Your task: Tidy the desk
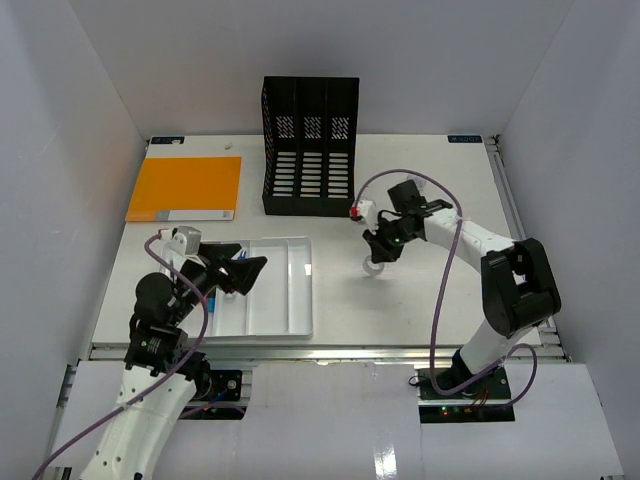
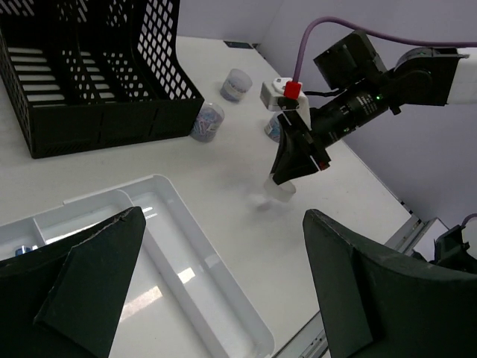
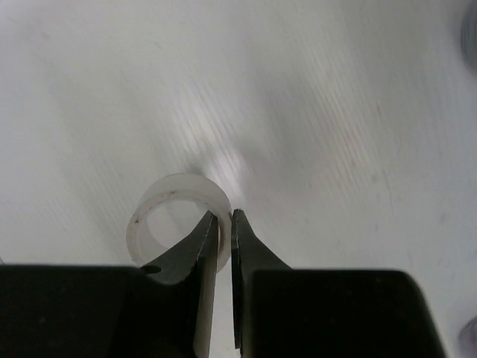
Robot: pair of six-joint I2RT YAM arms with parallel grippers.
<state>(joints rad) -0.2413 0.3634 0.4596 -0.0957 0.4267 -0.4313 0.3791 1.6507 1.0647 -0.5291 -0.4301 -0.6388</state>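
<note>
1. Top: left pincer (image 1: 248,262) has its jaws wide apart over the white tray (image 1: 300,300). Right pincer (image 1: 378,256) points down, with a small translucent ring (image 1: 372,269) at its tips. The table (image 1: 400,310) lies beneath both, and the black file rack (image 1: 310,140) stands beyond the right pincer.
2. Left wrist: jaws apart, tray below them. Right pincer is ahead, with a small clear jar (image 2: 209,119) beyond it.
3. Right wrist: jaws together, clamped on the ring wall, one tip inside and one outside. Table below.
</note>
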